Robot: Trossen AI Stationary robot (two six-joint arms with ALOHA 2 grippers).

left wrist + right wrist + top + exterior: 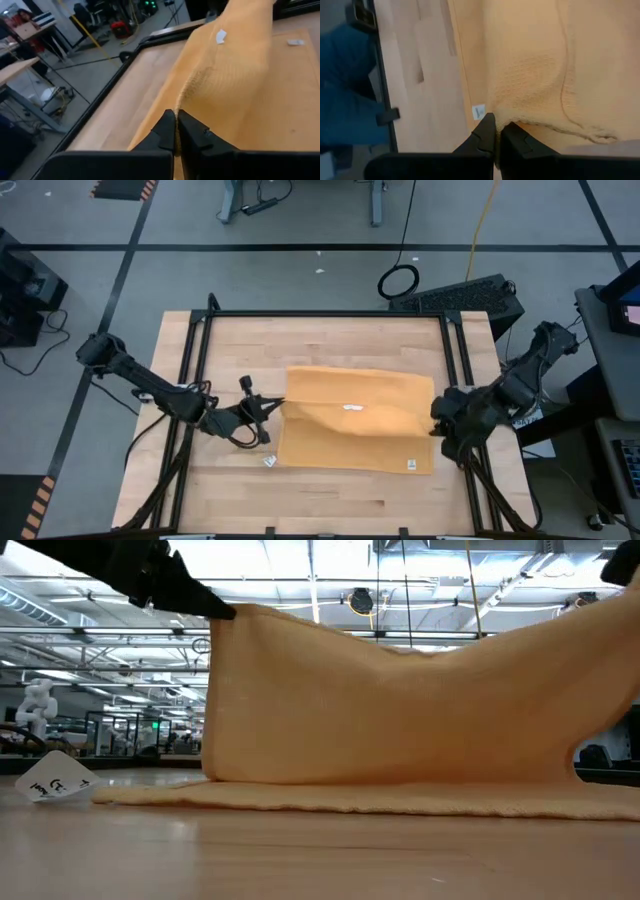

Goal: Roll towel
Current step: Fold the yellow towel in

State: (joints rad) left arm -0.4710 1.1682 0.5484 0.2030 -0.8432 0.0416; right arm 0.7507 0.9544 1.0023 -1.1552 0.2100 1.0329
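One towel, mustard-yellow, is lying across the middle of the wooden table, and two arms are working it, one at each end. The left gripper is sitting at the cloth's nine o'clock edge, clenched on the fabric there; its two fingers are pressed together with the yellow edge pinched between them. The right gripper is at the three o'clock edge, likewise clamped on the cloth, jaws squeezed tight on the hem. From table height the towel is hanging like a curtain between the two pinched corners, while its lower part is lying flat on the wood. I am counting two white tags on the cloth: one tag near the centre, another corner tag toward five o'clock. One small white card is lying on the table just off the towel's seven o'clock corner.
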